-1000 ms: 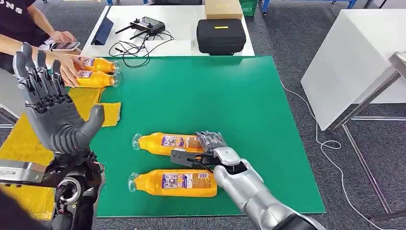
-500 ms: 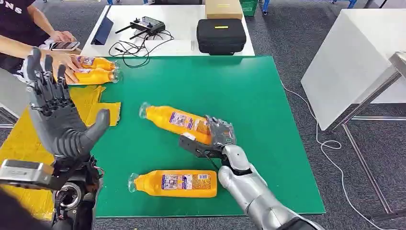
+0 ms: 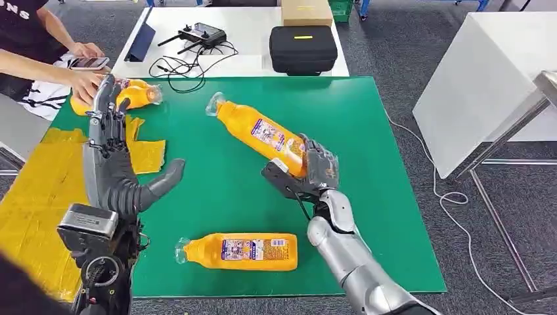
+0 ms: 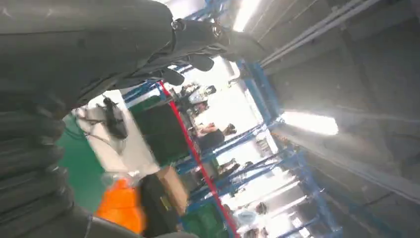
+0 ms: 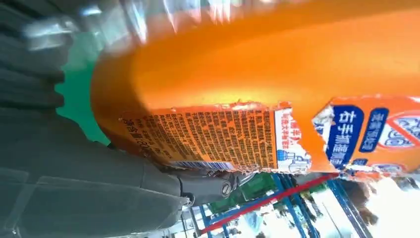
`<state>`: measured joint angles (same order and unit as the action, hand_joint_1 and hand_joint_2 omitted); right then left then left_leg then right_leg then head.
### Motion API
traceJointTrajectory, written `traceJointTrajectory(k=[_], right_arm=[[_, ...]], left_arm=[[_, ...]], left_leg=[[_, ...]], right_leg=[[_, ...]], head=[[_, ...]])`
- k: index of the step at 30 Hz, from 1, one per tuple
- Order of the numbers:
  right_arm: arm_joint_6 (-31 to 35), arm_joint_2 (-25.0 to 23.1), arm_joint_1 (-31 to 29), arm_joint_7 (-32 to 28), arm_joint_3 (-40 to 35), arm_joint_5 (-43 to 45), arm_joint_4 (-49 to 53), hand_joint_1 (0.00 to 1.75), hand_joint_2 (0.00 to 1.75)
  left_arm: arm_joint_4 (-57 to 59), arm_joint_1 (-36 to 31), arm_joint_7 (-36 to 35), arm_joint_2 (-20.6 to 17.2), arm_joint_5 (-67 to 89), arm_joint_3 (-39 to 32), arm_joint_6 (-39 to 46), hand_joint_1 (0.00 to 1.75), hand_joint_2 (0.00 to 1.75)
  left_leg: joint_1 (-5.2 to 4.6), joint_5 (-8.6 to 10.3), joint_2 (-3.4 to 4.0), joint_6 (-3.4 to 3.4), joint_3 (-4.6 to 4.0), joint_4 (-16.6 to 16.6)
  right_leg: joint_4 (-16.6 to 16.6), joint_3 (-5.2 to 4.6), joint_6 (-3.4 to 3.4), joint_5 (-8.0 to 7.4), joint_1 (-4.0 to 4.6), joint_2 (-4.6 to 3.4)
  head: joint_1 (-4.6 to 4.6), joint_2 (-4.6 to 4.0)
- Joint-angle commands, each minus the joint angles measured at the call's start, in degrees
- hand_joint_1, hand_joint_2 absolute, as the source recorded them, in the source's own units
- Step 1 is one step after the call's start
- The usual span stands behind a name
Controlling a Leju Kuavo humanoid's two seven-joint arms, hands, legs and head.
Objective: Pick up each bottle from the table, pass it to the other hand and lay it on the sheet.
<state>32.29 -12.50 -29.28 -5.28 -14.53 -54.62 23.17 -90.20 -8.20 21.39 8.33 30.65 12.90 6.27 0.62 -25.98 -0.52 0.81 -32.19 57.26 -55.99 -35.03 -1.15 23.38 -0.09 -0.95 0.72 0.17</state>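
Right hand (image 3: 307,172): grips the base of the orange plastic bottle (image 3: 261,134), neck tilted up.
Left hand (image 3: 115,167): spread, empty.
Handover: bring the bottle's middle into the left palm before letting go.

Floor (image 3: 394,59): grey carpet, with a white cable (image 3: 453,197) right of the right hand.
White table (image 3: 249,39): beyond both hands, bearing a black case (image 3: 303,49).
Ceiling (image 4: 346,74): grey, with strip lights (image 4: 309,121).
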Motion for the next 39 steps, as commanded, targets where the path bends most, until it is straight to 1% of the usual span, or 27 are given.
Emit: traceJointTrajectory(k=[1,3,4,5,6,7,8,10,11,15,16,18,21,23,24,25,26,27,28,29,30,32,33,34,36,38,39], right_arm=[[3.7,-1.9,3.0,-10.3,7.5,9.0,14.3,1.75,1.75],[3.6,-2.5,5.0,-12.1,6.9,10.6,18.8,1.75,1.75],[3.7,-2.8,6.2,-12.8,5.9,11.2,21.4,1.75,1.75],[3.5,-2.9,7.1,-13.3,4.5,11.4,23.5,1.75,1.75],[3.2,-2.9,7.4,-13.0,3.7,11.0,24.1,1.75,1.75],[2.8,-2.9,7.9,-12.7,2.5,11.0,25.4,1.75,1.75],[2.7,-2.9,8.1,-12.9,1.4,10.9,26.0,1.75,1.75],[3.2,-3.1,8.1,-14.0,0.1,12.2,26.3,1.75,1.75],[3.5,-3.2,7.9,-15.2,-0.9,12.8,26.0,1.75,1.75],[3.6,-3.4,7.8,-15.2,-1.0,12.9,25.9,1.75,1.75],[3.6,-3.4,7.8,-15.2,-1.0,12.9,25.9,1.75,1.75],[3.9,-3.2,7.5,-15.5,-1.2,13.4,25.2,1.75,1.75],[5.3,-3.2,7.4,-18.3,-2.9,15.0,25.2,1.75,1.75],[6.0,-3.3,6.8,-18.8,-4.2,15.2,24.3,1.75,1.75],[6.2,-3.3,6.7,-19.0,-4.5,15.5,24.1,1.75,1.75],[7.3,-3.2,6.4,-19.2,-4.9,15.3,23.8,1.75,1.75],[7.7,-3.1,6.2,-19.3,-4.9,15.5,23.5,1.75,1.75],[7.7,-3.0,6.4,-19.7,-4.7,15.6,23.6,1.75,1.75],[7.7,-3.0,6.5,-19.7,-4.4,14.6,23.7,1.75,1.75],[7.7,-3.2,6.7,-19.8,-4.5,14.3,23.3,1.75,1.75],[7.7,-3.3,6.6,-19.9,-4.7,14.2,23.0,1.75,1.75],[7.7,-3.8,6.9,-20.1,-4.6,12.8,22.9,1.75,1.75],[7.7,-3.9,7.0,-20.3,-4.7,12.5,22.8,1.75,1.75],[7.7,-4.0,7.1,-20.3,-4.6,12.0,22.9,1.75,1.75],[7.7,-4.5,7.4,-20.2,-4.5,10.5,22.9,1.75,1.75],[7.7,-4.4,7.7,-19.8,-4.2,8.7,23.4,1.75,1.75],[7.7,-4.4,7.7,-19.8,-4.2,8.3,22.9,1.75,1.75]], left_arm=[[18.4,-6.5,-3.2,-2.7,7.1,8.5,-8.4,0.00,1.75],[22.5,-7.8,-2.9,-1.8,5.8,9.4,-9.6,0.00,1.75],[24.4,-8.3,-2.5,-1.2,3.1,9.2,-11.2,0.00,1.75],[25.6,-8.7,-2.3,-1.0,1.3,9.2,-11.9,0.00,1.75],[26.0,-8.8,-2.0,-0.8,0.4,9.2,-12.3,0.00,1.75],[26.5,-9.0,-1.6,-0.7,-1.8,9.2,-13.7,0.00,1.75],[26.6,-9.0,-1.3,-0.8,-3.6,9.3,-15.0,0.00,1.75],[27.1,-9.2,-1.5,-0.8,-6.2,9.3,-16.7,0.00,1.75],[27.9,-9.3,-1.5,-0.6,-9.1,8.6,-18.6,0.00,1.75],[28.1,-9.4,-1.5,-0.7,-9.2,8.6,-18.6,0.00,1.75],[28.1,-9.4,-1.5,-0.7,-9.2,8.6,-18.6,0.00,1.75],[28.3,-9.6,-1.5,-0.9,-9.4,8.7,-18.6,0.00,1.75],[29.3,-9.7,-2.3,-0.3,-13.2,7.2,-18.7,0.00,1.75],[30.4,-9.7,-2.1,-0.1,-17.0,5.6,-19.6,0.00,1.75],[30.6,-9.8,-2.0,0.0,-18.1,5.1,-19.9,0.00,1.75],[31.2,-10.0,-2.0,0.2,-20.0,4.3,-20.6,0.00,1.75],[32.1,-10.7,-2.2,0.4,-21.6,4.0,-21.1,0.00,1.75],[32.8,-11.3,-2.3,0.4,-22.8,3.8,-21.4,0.00,1.75],[33.6,-11.8,-2.4,0.6,-24.5,3.3,-21.8,0.00,1.75],[34.3,-12.3,-2.5,0.8,-26.1,2.6,-21.8,0.00,1.75],[34.7,-12.5,-2.7,0.8,-27.0,2.3,-22.0,0.00,1.75],[36.0,-13.1,-3.2,1.0,-31.1,0.4,-22.5,0.00,1.75],[36.5,-13.3,-3.5,1.3,-33.1,-0.8,-22.3,0.00,1.75],[36.8,-13.5,-3.8,1.1,-34.2,-1.3,-22.4,0.00,1.75],[38.2,-14.1,-4.3,1.0,-37.7,-2.9,-22.2,0.00,1.75],[39.4,-14.6,-4.6,0.8,-40.2,-3.7,-22.4,0.00,1.75],[40.3,-15.1,-4.6,0.8,-41.6,-4.1,-22.5,0.00,1.75]], left_leg=[[-0.04,-0.04,-0.18,0.00,0.31,-0.1],[-0.05,0.01,-0.10,0.01,0.13,-0.1],[-0.04,-0.02,-0.12,0.00,0.23,-0.1],[-0.04,0.00,-0.07,-0.01,0.15,-0.1],[-0.04,-0.04,-0.12,-0.01,0.28,-0.1],[-0.04,-0.02,-0.10,-0.01,0.18,-0.1],[-0.04,-0.06,-0.08,-0.02,0.28,-0.1],[-0.01,-0.03,-0.03,-0.01,0.12,0.0],[-0.03,-0.08,-0.08,-0.01,0.29,-0.1],[-0.01,-0.03,0.01,-0.01,0.12,0.0],[-0.01,-0.08,0.01,-0.01,0.31,-0.1],[-0.02,-0.02,0.01,0.00,0.15,-0.1],[0.00,-0.10,0.05,0.01,0.33,-0.1],[-0.01,-0.03,0.07,0.00,0.14,-0.1],[0.01,-0.11,0.08,0.00,0.33,-0.1],[-0.02,-0.06,0.09,0.00,0.21,-0.1],[0.01,-0.12,0.12,-0.01,0.34,-0.1],[-0.01,-0.05,0.06,-0.01,0.18,-0.1],[0.01,-0.10,0.07,-0.01,0.31,-0.1],[-0.01,-0.04,0.00,-0.01,0.16,-0.1],[0.01,-0.07,-0.03,-0.01,0.28,-0.1],[-0.01,-0.02,0.04,0.00,0.11,-0.1],[0.00,-0.06,0.07,0.00,0.25,-0.1],[-0.01,-0.03,0.07,0.00,0.13,-0.1],[0.02,-0.11,0.08,-0.01,0.39,-0.1],[0.01,-0.04,0.06,-0.02,0.16,-0.1],[0.02,-0.08,0.04,-0.02,0.33,-0.1]], right_leg=[[0.1,0.34,-0.02,0.12,-0.01,0.29],[0.0,0.14,-0.01,0.04,-0.03,0.17],[0.1,0.25,-0.01,0.08,-0.01,0.23],[0.0,0.15,-0.01,0.05,-0.02,0.17],[0.1,0.29,-0.01,0.11,-0.01,0.25],[0.0,0.19,0.00,0.08,-0.01,0.21],[0.1,0.28,0.00,0.12,0.01,0.21],[0.0,0.12,0.00,0.05,0.02,0.12],[0.0,0.29,0.00,0.13,0.01,0.21],[0.0,0.08,-0.01,0.04,0.00,0.08],[0.0,0.26,-0.01,0.10,0.02,0.13],[0.0,0.10,-0.01,0.04,0.00,0.10],[0.1,0.30,-0.03,0.10,0.03,0.11],[0.0,0.09,-0.01,0.03,0.01,0.03],[0.1,0.29,-0.02,0.10,0.04,0.07],[0.0,0.15,-0.01,0.06,0.00,0.03],[0.1,0.28,-0.01,0.10,0.03,0.03],[0.0,0.14,-0.01,0.05,0.01,0.05],[0.0,0.27,-0.01,0.10,0.04,0.08],[0.0,0.14,-0.01,0.06,0.01,0.12],[0.1,0.28,-0.01,0.10,0.04,0.18],[0.0,0.09,-0.01,0.03,0.00,0.05],[0.1,0.22,-0.01,0.06,0.03,0.06],[0.0,0.11,-0.01,0.03,0.01,0.03],[0.1,0.37,-0.01,0.10,0.04,0.09],[0.1,0.13,0.00,0.04,0.02,0.04],[0.1,0.31,0.00,0.09,0.04,0.11]], head=[[0.00,0.00],[0.00,0.00],[0.00,0.00],[0.02,0.00],[0.00,0.00],[-0.02,0.00],[0.02,0.00],[0.00,0.00],[0.02,0.00],[0.02,0.00],[0.00,0.00],[0.02,0.00],[0.00,0.00],[0.00,0.00],[0.00,0.00],[0.00,0.00],[0.00,-0.02],[0.00,0.00],[0.00,0.00],[0.02,0.00],[0.00,-0.02],[0.00,0.00],[0.00,0.00],[0.00,0.00],[0.00,0.00],[0.00,0.00],[0.00,0.00]])
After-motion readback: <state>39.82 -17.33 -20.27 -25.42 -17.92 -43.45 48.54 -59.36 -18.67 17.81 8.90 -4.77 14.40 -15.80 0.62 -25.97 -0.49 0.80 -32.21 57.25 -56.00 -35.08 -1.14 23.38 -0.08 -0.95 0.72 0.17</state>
